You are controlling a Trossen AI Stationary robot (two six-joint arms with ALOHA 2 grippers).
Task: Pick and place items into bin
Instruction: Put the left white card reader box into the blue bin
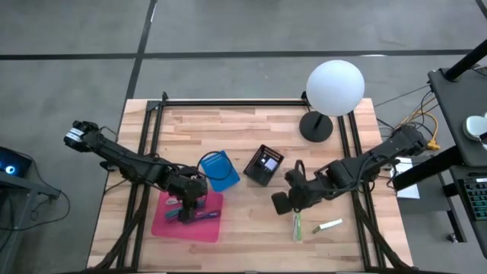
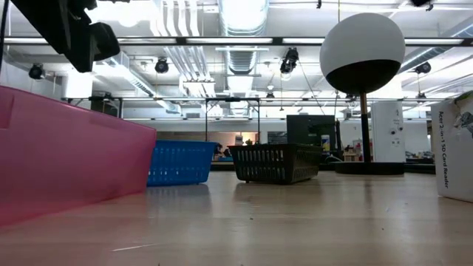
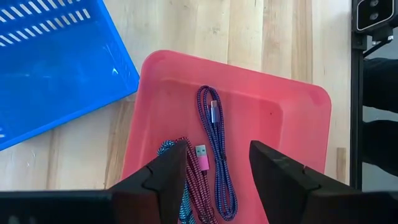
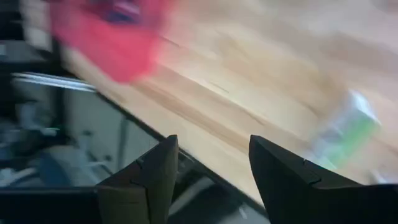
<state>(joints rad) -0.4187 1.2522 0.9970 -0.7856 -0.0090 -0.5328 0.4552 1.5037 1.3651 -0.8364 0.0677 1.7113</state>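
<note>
A pink tray near the table's near edge holds braided cables: a purple one, a pink one and a teal one. My left gripper hovers open above them, over the tray. My right gripper is open and holds nothing, right of the tray, above bare wood. A small green and white packet and a white stick lie flat on the table just nearer than it. The packet shows blurred in the right wrist view.
A blue basket and a black mesh basket stand mid-table. The white globe lamp stands on its dark base at the far right. Black frame rails run along both table sides. A printed white box shows at the right in the low view.
</note>
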